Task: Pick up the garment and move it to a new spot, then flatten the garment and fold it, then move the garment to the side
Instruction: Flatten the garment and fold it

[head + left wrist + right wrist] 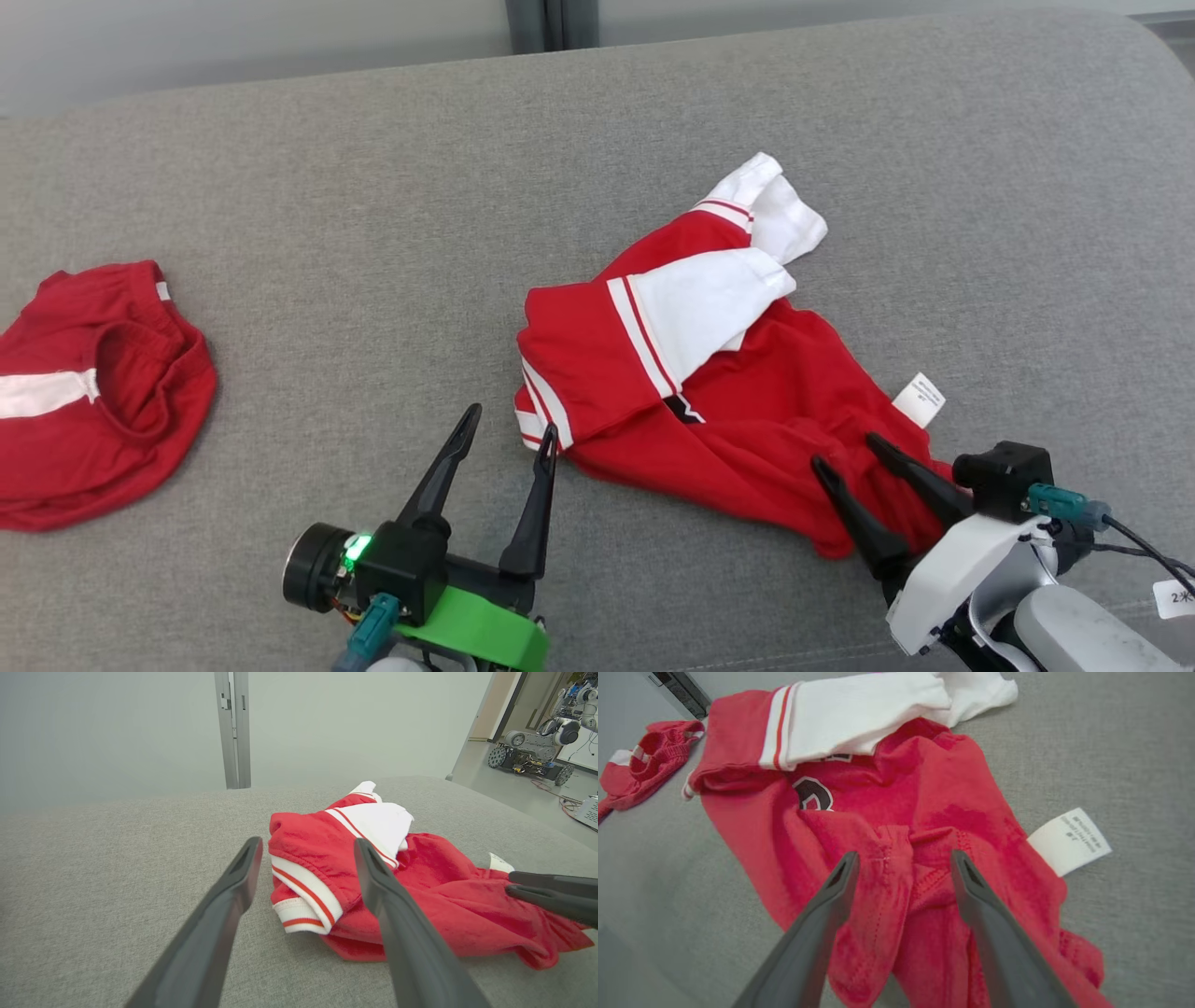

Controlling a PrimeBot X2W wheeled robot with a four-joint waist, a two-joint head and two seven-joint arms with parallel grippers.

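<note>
The garment (709,392) is a red top with white sleeves and striped cuffs, lying crumpled on the grey sofa seat (373,187). A white care label (920,399) sticks out at its right edge. My right gripper (845,450) stands open over the garment's lower right part, and a raised red fold (892,858) lies between its fingers without being pinched. Just off the garment's striped left corner (303,900), my left gripper (512,422) is open with nothing in it. The right gripper's fingers (551,891) show at the right of the left wrist view.
A second red piece with a white stripe (84,392) lies at the seat's far left. Bare grey cushion stretches between the two garments. A pale wall with a metal post (233,728) stands behind; another wheeled machine (532,751) is on the floor far right.
</note>
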